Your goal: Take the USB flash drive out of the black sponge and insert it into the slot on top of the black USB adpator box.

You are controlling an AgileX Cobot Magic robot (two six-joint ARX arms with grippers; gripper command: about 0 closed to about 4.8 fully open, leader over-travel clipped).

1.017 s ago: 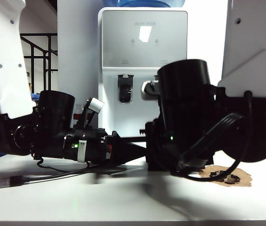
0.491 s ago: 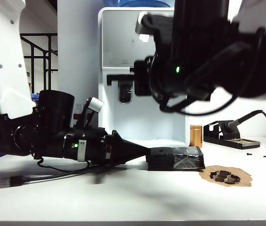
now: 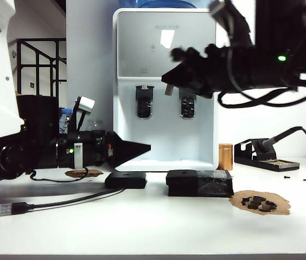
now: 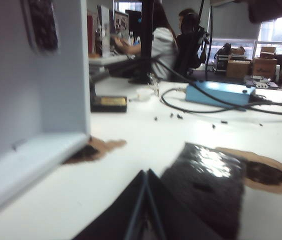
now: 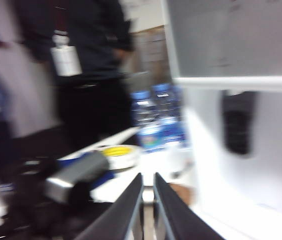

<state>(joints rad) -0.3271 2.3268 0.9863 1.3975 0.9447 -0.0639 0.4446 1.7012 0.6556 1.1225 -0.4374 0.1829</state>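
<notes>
Two black items lie side by side on the white table (image 3: 158, 227): the black USB adpator box (image 3: 125, 180) and, just beside it, the taller black sponge (image 3: 199, 183), taped and shiny on top. The USB flash drive is most likely the small stub at the right gripper's fingertips. Level and low, the left gripper (image 3: 145, 147) points its pressed-together fingers (image 4: 146, 210) just above the box, toward the sponge. The right gripper (image 3: 168, 77) hangs high before the water dispenser (image 3: 165, 86), its fingers (image 5: 131, 210) nearly meeting; the small stub is pinched between them. Faint lettering shows on the dispenser's top panel.
</notes>
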